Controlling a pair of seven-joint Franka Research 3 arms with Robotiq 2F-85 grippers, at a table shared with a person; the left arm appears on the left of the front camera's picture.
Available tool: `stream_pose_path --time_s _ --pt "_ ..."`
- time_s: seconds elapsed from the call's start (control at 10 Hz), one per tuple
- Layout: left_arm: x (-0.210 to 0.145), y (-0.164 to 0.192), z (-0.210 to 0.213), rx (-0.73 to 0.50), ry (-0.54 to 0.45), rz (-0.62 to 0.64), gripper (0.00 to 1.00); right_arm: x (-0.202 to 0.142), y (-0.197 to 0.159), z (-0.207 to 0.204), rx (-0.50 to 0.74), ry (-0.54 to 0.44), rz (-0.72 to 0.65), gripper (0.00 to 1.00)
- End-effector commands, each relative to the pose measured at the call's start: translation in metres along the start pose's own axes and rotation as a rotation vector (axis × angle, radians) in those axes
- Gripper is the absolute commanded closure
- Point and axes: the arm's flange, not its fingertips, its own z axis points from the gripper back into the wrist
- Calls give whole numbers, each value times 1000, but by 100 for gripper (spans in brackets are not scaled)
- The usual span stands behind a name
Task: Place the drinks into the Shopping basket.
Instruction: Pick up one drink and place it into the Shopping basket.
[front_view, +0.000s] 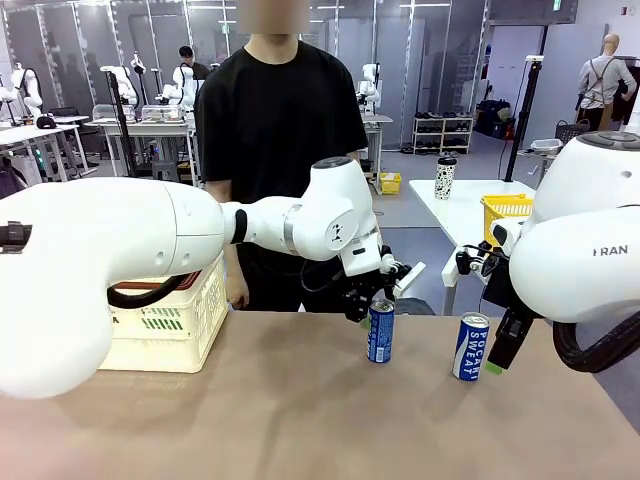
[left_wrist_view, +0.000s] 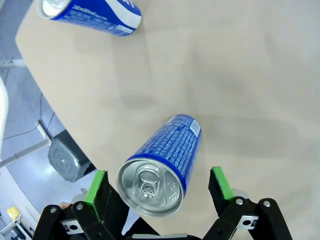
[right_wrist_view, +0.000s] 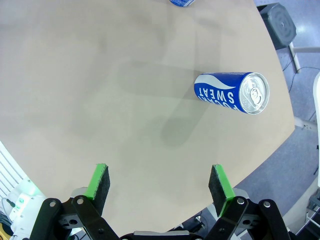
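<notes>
My left gripper (left_wrist_view: 159, 186) is spread wide and holds nothing. The middle can (left_wrist_view: 167, 155) stands upright right between its green pads (left_wrist_view: 98, 186). From the wrist camera I see a gap on either side of the can's lid, so neither pad touches it. In the front view the left gripper (front_view: 374, 305) sits over the top of the middle can (front_view: 380, 331), near the table's far edge.

My right gripper (right_wrist_view: 160, 182) is open and empty too. The right-hand can (right_wrist_view: 231, 93), blue with POCARI SWEAT lettering, stands upright ahead of the fingers and off to one side. It is close to the table's edge and well clear of both pads. From the front, the right-hand can (front_view: 470, 347) stands just beside the right gripper (front_view: 499, 356). They do not touch there, though the fingertip is small and dark in that view.

The Shopping basket (front_view: 185, 325) sits at the table's left side, well apart from both cans, and my own left arm (front_view: 120, 270) covers much of it. A person (front_view: 280, 130) in a black shirt stands at the far edge, behind the left gripper. On another table farther back stand a yellow mesh basket (front_view: 507, 208) and a spotted tumbler (front_view: 445, 178)
</notes>
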Motion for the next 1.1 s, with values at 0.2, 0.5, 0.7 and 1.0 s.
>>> stream_pose_path --time_s 0.2,0.5,0.7,1.0 --pt "-7 38 -9 -40 -23 12 0 0 0 0 0 1 -2 0" --pt "-12 43 -11 -28 -56 10 0 0 0 0 0 1 -2 0" --pt "-16 45 -12 -20 -92 -4 2 0 0 0 0 1 -2 0" --pt "-16 46 -14 -49 -102 -3 6 0 0 0 0 1 -2 0"
